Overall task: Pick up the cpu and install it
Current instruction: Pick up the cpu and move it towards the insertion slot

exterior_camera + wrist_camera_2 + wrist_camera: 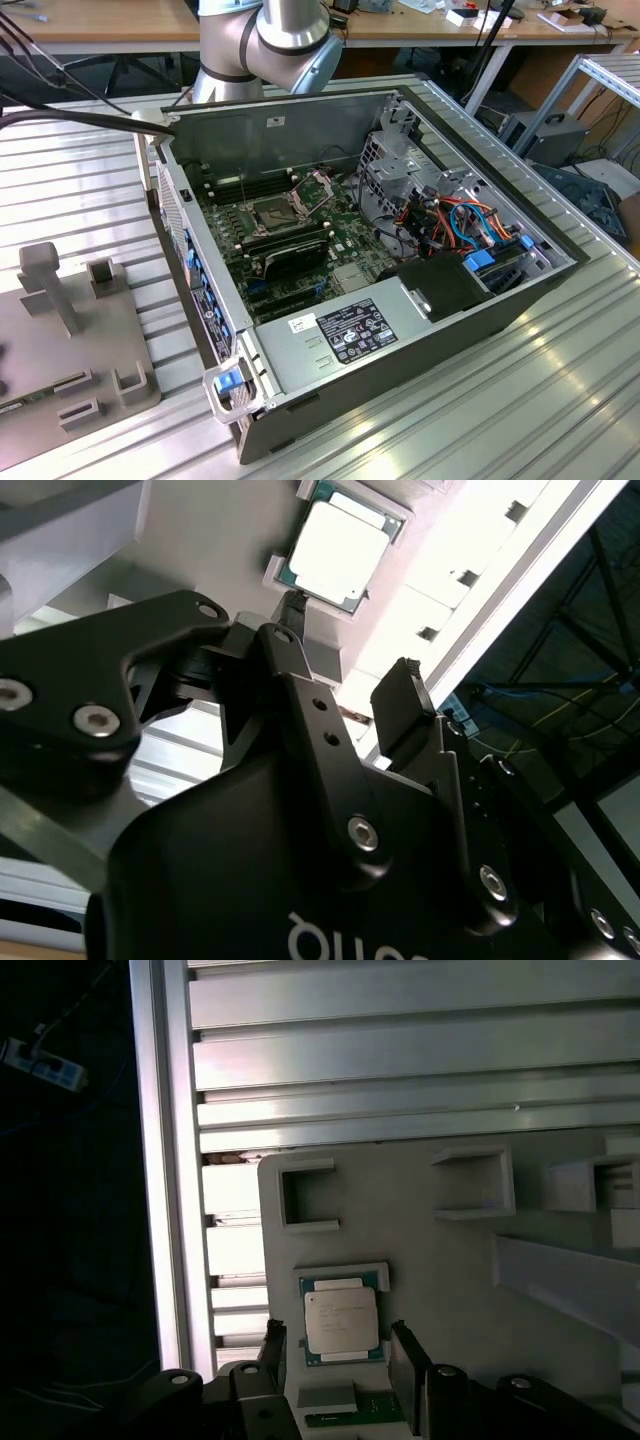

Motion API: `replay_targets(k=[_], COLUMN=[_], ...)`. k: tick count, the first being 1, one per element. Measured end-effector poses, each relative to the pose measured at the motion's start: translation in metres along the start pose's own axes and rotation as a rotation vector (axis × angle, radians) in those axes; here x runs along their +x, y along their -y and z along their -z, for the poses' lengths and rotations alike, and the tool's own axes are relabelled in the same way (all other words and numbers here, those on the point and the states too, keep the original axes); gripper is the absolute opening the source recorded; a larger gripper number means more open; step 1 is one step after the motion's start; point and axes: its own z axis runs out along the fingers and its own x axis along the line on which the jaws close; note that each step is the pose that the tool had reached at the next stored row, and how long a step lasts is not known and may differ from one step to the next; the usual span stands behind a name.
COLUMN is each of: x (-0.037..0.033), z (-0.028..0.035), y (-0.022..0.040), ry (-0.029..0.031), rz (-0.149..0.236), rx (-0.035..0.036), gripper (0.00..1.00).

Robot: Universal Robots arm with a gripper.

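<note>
Grey moulded fixture plate lies on a ribbed aluminium table. The plate's edge sits close to the table's side rail, and past the rail is dark open space. In the first wrist view the cpu, a small silvery square on a green backing, lies flat on this plate with a low raised lip hugging one corner. The gripper has its two black fingers partly open, held above the level of the chip; no contact can be made out. In the second wrist view the cpu lies just beyond the parted fingertips. Two open-sided square brackets and a long raised bar stand on the plate, well apart from the chip. In the exterior view the plate is at the exterior view's left, beside an open computer case holding a green motherboard and its dark socket. The arm rises at the far side.
</note>
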Motion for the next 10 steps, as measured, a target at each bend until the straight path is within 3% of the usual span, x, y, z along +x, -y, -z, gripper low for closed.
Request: replay_targets(k=[10], x=[-0.0001], z=[-0.0023], y=[0.0], ry=[-0.0001], rz=[0.0], rx=[0.0001], gripper=[0.54])
